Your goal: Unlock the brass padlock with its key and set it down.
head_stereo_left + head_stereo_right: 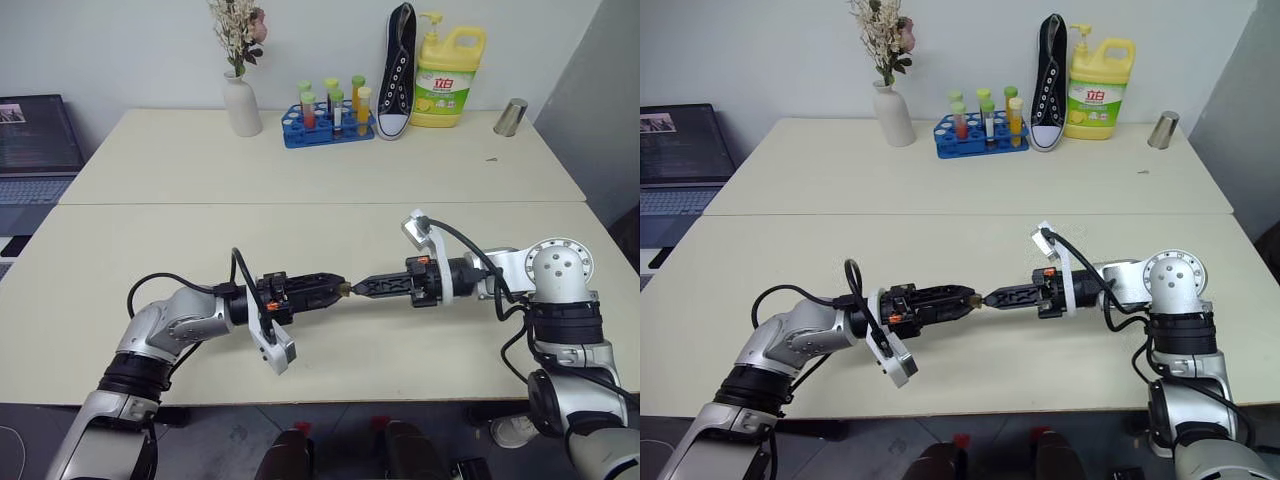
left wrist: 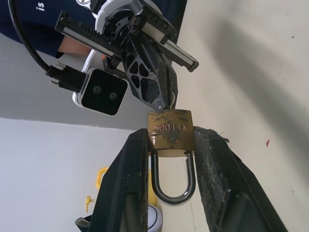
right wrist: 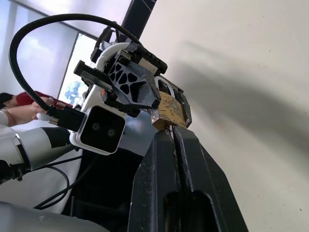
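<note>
1. While the two arms meet tip to tip in the lower middle of the frame, above the pale table point(image 1: 330, 225), the brass padlock point(image 2: 170, 133) sits between them, off the surface — a small gold speck in the head views.
2. Progress, as a judgement: unlocking is in hand but not finished. In the left wrist view the silver shackle point(image 2: 172, 180) reads as seated in the body on both legs, so the lock looks closed for now. Left to do: turn the key, free the shackle, set the lock down on the table.
3. Left gripper point(image 1: 335, 288): fingers point(image 2: 126, 188) part-open and clamped on the padlock body from both sides, shackle lying back between them, keyhole end facing the other arm.
4. Right gripper point(image 1: 362, 287): fingers point(image 3: 164, 169) pressed fully together, tips right at the free end of the padlock. Its key is not clearly made out — presumably pinched at the tips, but I cannot confirm it, nor whether it is in the keyway.
5. Right wrist view: brass body point(image 3: 170, 108) just beyond the closed tips, framed by the left gripper's fingers.
6. Far edge of the table, upper frame: vase, tube rack, shoe, soap bottle, metal cup — well apart from the work.
</note>
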Available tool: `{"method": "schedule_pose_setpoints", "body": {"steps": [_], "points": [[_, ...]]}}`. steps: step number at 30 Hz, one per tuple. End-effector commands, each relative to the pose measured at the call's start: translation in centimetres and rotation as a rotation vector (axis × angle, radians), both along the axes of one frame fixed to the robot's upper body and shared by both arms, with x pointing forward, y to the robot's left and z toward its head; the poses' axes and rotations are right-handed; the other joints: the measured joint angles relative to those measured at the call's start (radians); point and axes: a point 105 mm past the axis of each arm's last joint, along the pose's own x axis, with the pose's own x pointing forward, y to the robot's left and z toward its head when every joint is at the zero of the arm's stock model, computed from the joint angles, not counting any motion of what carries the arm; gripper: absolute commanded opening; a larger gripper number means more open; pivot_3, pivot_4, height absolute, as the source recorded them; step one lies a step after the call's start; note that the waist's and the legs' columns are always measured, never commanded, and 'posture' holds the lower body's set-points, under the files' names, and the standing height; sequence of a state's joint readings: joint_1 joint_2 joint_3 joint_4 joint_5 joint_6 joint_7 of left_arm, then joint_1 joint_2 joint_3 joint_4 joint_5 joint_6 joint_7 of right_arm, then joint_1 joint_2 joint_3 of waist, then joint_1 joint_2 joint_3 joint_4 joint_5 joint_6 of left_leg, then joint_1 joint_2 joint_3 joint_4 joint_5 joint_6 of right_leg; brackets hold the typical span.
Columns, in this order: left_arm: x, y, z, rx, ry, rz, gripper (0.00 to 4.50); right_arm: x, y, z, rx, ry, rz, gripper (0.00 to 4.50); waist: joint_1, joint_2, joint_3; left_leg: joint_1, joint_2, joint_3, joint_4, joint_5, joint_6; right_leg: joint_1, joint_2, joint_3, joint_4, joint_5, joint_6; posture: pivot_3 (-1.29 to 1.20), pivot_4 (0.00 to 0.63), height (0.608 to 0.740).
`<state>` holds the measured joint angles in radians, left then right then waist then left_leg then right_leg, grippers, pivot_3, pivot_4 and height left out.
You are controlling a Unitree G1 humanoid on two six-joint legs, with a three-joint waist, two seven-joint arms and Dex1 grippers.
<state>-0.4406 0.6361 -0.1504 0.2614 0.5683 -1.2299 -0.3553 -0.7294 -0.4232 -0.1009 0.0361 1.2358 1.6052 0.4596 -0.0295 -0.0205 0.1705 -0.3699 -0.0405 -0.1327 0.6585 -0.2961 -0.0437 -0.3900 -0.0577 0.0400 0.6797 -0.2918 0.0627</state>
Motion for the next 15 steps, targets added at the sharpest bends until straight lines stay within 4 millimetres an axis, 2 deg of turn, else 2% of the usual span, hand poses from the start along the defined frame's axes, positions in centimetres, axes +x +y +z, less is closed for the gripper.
{"method": "schedule_pose_setpoints", "body": {"steps": [1,4,6,11,15], "points": [[-0.2,-0.3,0.1,-0.001,-0.008,-0.017,0.97,-0.6,0.6,2.0,0.063,-0.089,0.040,0.00,0.000,0.000,0.000,0.000,0.000,0.000,0.000,0.000,0.000,0.000,0.000,0.000,0.000,0.000,0.000,0.00,0.150,0.740],[-0.1,-0.3,0.2,-0.007,-0.004,-0.012,0.97,-0.7,0.3,1.7,0.039,-0.131,0.027,0.97,0.000,0.000,0.000,0.000,0.000,0.000,0.000,0.000,0.000,0.000,0.000,0.000,0.000,0.000,0.000,0.00,0.150,0.740],[0.0,-0.2,0.4,-0.014,-0.003,-0.007,0.97,-1.3,-0.6,1.1,-0.040,-0.260,0.037,1.70,0.002,0.001,0.000,0.000,0.000,0.000,0.000,0.000,0.000,0.000,0.000,0.000,0.000,0.000,0.000,0.00,0.150,0.740],[0.0,-0.3,0.6,-0.021,-0.001,-0.010,0.97,-1.3,-2.0,-0.2,-0.150,-0.553,0.051,1.71,0.001,0.001,0.001,-0.005,-0.001,-0.001,0.002,0.000,0.000,-0.002,-0.001,-0.003,-0.001,0.000,0.000,0.00,0.150,0.740],[-0.2,-0.4,0.6,-0.021,0.004,-0.025,0.97,-1.3,-0.9,0.8,-0.077,-0.665,0.008,1.71,-0.011,0.001,0.001,-0.005,-0.001,0.000,0.001,0.000,0.000,-0.005,0.001,-0.001,0.000,0.000,0.000,0.00,0.150,0.740]]}}
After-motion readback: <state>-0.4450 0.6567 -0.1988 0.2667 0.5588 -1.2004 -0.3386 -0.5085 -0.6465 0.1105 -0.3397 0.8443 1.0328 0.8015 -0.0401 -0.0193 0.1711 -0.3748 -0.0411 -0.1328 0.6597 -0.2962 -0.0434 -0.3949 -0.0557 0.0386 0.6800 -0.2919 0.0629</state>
